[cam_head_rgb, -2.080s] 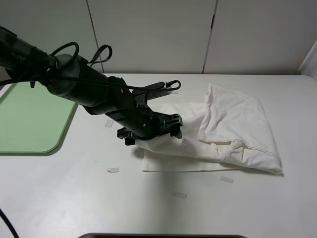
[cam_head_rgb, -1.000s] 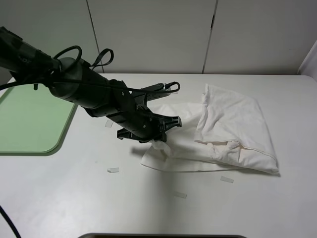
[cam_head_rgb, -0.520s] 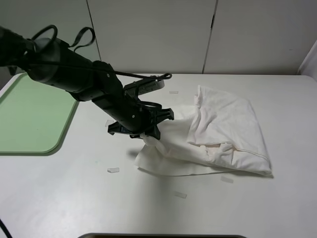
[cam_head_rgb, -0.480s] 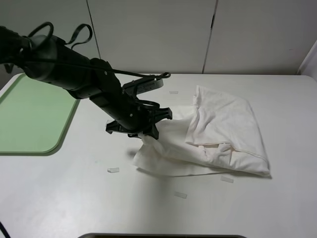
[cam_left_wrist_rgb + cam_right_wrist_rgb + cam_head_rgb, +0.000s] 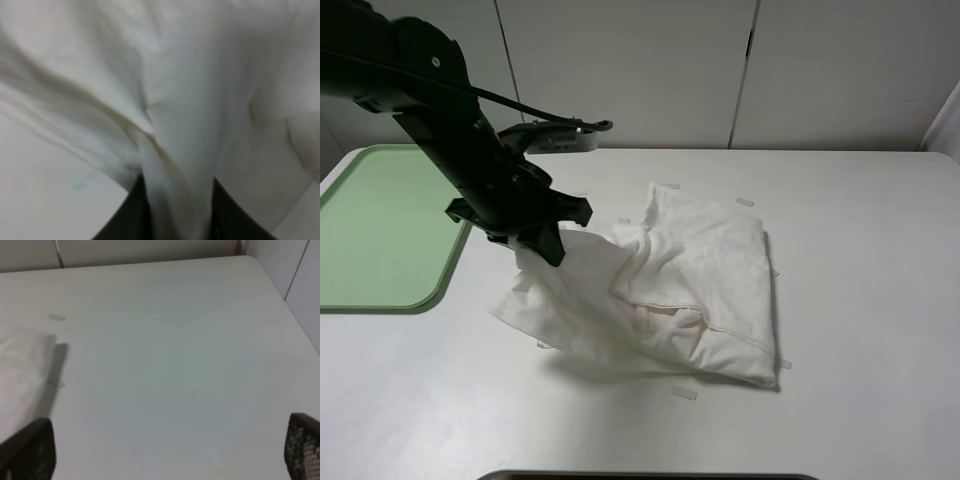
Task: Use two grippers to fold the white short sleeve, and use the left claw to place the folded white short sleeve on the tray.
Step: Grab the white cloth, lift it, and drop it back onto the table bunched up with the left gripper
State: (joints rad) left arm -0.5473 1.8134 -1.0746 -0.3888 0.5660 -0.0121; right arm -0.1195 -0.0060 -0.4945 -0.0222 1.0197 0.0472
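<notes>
**Left tool lifts the shirt edge**

Tray (image 5: 370,235) sits far left on the worktop (image 5: 880,300). Left tool (image 5: 542,243) is clamped on the shirt (image 5: 690,285), raising its left edge; the rest lies mid-worktop. Right tool (image 5: 165,450) gapes wide, empty.

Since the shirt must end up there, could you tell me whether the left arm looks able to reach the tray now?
Probably yes: the left gripper, holding the white shirt, sits just beside the green tray with nothing between.
</notes>
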